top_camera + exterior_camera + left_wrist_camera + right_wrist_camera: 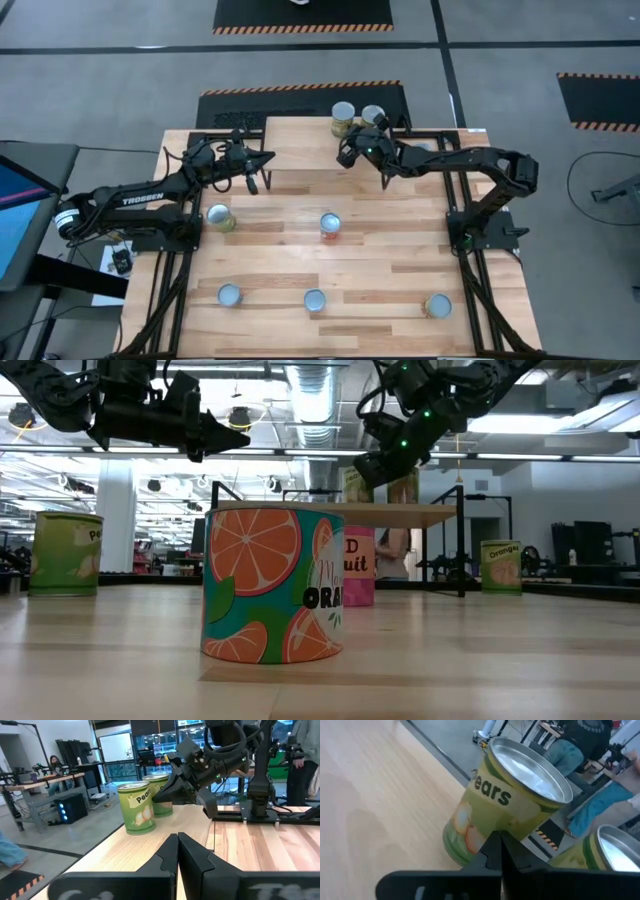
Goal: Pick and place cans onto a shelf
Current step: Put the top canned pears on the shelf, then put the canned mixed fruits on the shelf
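Dark and clenched on nothing, the left gripper (262, 160) hovers at the left edge of the small raised shelf with a light wood top (300, 140), its fingers pressed together in its own wrist view. On the plank tabletop (380, 270) six tins wait: a green-labelled can (220, 217) just beside the left arm, a red-labelled small tin (330, 226) in the middle, one right of the shelf partly hidden behind the right arm, and three silver-lidded cans (315, 300) along the near edge. Farther right, two olive-green pear cans (343, 118) stand side by side on the shelf's back edge, with the right gripper (347, 152) just in front of them, likewise shut and empty.

I judge a placement just finished; next a gripper must open and descend over a table can.

Only the low view shows the orange-printed label (272, 585); only the right wrist view shows how close the fingers (492, 851) are to the pear can (505, 805).
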Robot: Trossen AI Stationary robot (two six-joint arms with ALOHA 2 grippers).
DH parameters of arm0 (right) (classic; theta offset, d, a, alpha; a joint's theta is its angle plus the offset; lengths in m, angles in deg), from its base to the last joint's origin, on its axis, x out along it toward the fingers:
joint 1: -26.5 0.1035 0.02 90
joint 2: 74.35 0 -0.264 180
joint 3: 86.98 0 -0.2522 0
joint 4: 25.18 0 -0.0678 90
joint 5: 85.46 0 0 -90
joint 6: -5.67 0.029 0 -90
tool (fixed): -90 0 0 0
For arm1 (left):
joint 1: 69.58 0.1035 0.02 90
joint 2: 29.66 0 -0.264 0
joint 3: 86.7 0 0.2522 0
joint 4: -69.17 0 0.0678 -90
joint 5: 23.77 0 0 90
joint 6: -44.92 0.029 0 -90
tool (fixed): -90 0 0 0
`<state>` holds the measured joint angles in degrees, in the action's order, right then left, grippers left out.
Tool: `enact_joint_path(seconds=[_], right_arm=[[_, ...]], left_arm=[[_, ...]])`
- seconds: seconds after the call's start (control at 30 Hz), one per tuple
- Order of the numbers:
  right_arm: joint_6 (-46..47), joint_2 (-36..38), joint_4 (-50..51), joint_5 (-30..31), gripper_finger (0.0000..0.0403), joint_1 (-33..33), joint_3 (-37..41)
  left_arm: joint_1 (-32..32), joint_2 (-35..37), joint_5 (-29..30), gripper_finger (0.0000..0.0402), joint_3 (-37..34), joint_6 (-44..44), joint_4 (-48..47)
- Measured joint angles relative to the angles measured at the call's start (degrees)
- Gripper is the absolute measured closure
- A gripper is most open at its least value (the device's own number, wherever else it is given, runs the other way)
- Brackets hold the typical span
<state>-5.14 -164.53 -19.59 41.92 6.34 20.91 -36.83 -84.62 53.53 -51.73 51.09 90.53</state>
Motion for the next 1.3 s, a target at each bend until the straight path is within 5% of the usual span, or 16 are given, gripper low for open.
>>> enact_joint_path(seconds=[0.23,0.43,0.67,0.9,1.13,1.3], right_arm=[[-2.8,4.0,3.9,0.0,0.0394,8.1,0.0],[1.6,7.3,14.9,-0.3,0.0394,19.1,0.0],[10.7,7.2,18.6,-15.8,0.0373,26.4,0.0],[12.5,1.0,17.4,-22.3,0.0299,28.3,-2.3],[12.5,-7.2,30.3,-27.0,0.0230,28.6,-11.3],[12.5,-12.9,38.0,-26.8,0.0220,28.6,-16.7]], left_arm=[[0.0,0.0,4.0,0.0401,0.0,0.6,-2.8],[0.0,0.0,0.9,0.0401,0.0,1.0,-2.7],[0.0,0.0,1.0,0.0401,0.0,1.5,-2.3],[0.0,0.0,1.0,0.0401,0.0,2.2,-2.2],[0.0,-0.6,1.1,0.0401,0.0,2.8,-2.1],[0.0,-0.6,1.1,0.0401,0.0,2.8,-2.3]])
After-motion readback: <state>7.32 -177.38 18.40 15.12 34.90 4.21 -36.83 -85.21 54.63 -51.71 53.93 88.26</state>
